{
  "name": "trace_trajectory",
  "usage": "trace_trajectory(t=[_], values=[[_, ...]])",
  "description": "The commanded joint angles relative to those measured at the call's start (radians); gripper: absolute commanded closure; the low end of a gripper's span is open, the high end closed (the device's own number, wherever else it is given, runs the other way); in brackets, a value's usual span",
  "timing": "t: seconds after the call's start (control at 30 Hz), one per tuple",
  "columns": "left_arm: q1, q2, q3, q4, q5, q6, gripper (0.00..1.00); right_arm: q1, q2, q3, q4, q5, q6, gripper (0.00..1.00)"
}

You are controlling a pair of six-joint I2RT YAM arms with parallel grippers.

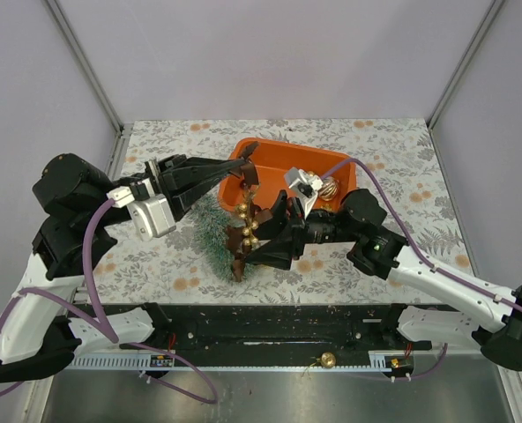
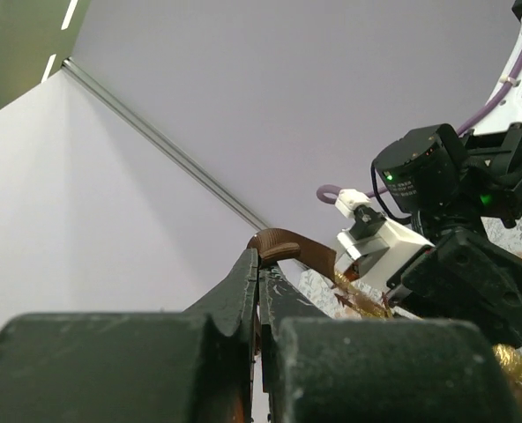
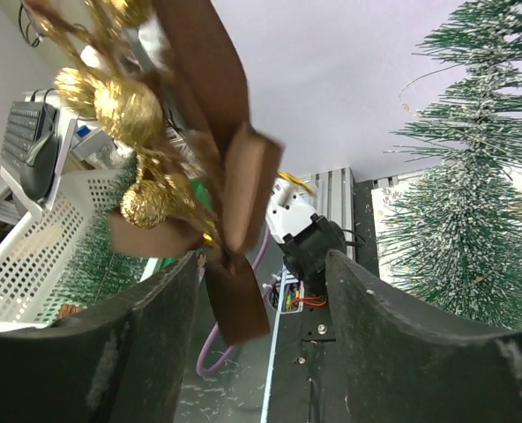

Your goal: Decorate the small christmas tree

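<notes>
The tree (image 1: 212, 231) stands upright on the table (image 1: 393, 150), at 7 o'clock of the tray (image 1: 274, 146). The left gripper (image 1: 250, 148) is well off at the tree's 1 o'clock, over the tray rim, its jaws pinched tight on one end of a brown ribbon (image 2: 275, 246). The right gripper (image 1: 249, 255) sits just at the tree's 3 o'clock, jaws spread wide. The ribbon and its gold berries (image 3: 124, 110) hang between them unclamped, with the tree outside the jaws at 3 o'clock in the wrist view.
</notes>
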Motion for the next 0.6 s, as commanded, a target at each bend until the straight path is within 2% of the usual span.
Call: trace_trajectory(t=[0.0, 0.17, 0.33, 0.57], values=[[-0.005, -0.022, -0.018, 0.018, -0.019, 0.018, 1.0, 0.013, -0.041, 0.039, 0.023, 0.064, -0.04, 0.4], [-0.004, -0.027, -0.021, 0.02, -0.019, 0.02, 1.0, 0.012, -0.059, 0.029, 0.02, 0.089, -0.031, 0.74], [-0.005, -0.038, -0.021, 0.02, -0.035, 0.026, 1.0, 0.012, -0.064, 0.028, -0.003, 0.11, -0.034, 0.99], [-0.002, -0.084, -0.023, -0.029, -0.071, 0.139, 1.0, 0.012, -0.111, 0.057, -0.139, 0.198, -0.115, 1.0]])
